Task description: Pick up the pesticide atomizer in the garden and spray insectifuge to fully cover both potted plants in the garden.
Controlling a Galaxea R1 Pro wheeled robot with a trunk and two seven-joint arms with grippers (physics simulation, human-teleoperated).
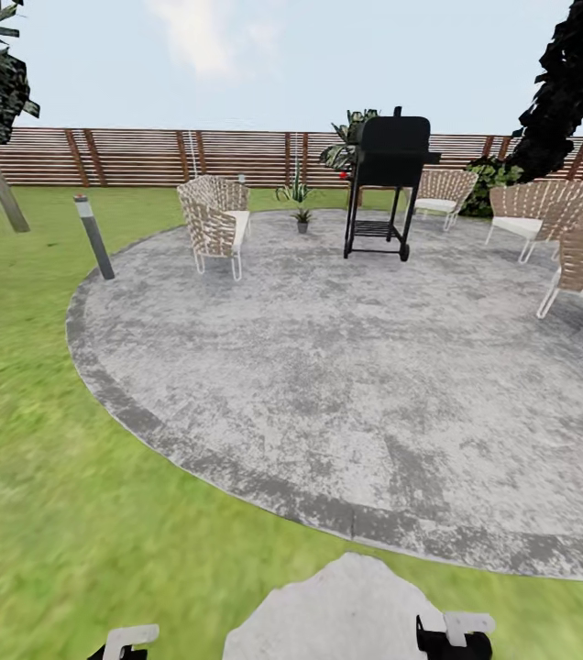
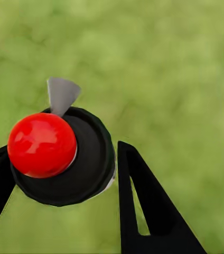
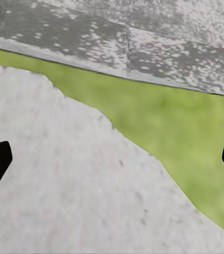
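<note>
The pesticide atomizer (image 2: pixel 59 156) shows end-on in the left wrist view as a round black body with a red ball top (image 2: pixel 42 144) and a grey nozzle tab (image 2: pixel 62 95). My left gripper (image 2: pixel 62 151) is shut on it, a black finger (image 2: pixel 143 206) pressed on each side, with lawn below. My right gripper (image 3: pixel 114 156) is open, its fingertips wide apart over a pale stepping slab (image 3: pixel 64 185) and grass. Far across the round grey patio (image 1: pixel 346 367), one small potted plant (image 1: pixel 302 217) stands between a woven chair and the grill.
A black grill (image 1: pixel 385 183) stands at the patio's back, with woven chairs (image 1: pixel 215 225) (image 1: pixel 544 211) around it. A grey bollard lamp (image 1: pixel 94 236) rises at the left rim. A spiky plant (image 1: pixel 295 191) and a brown slatted fence (image 1: pixel 145 156) lie behind. A stepping slab (image 1: pixel 346 610) is right in front of me.
</note>
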